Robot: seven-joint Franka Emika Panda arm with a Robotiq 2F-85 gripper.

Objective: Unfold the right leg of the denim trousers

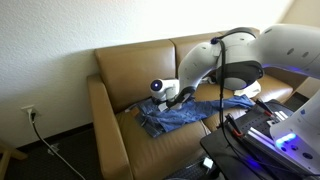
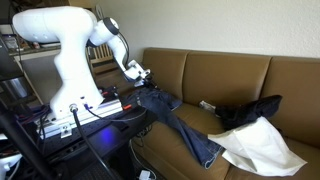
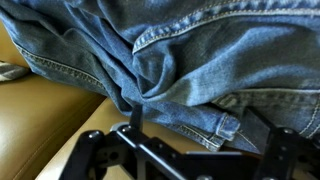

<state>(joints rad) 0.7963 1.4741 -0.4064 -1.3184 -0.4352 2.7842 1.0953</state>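
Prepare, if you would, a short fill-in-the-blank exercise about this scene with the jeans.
1. The denim trousers lie spread on a tan ____.
2. The cloth lying near the end of the trouser leg is ____.
3. The bundled item on the seat behind that cloth is ____.
Missing words: couch; white; black.
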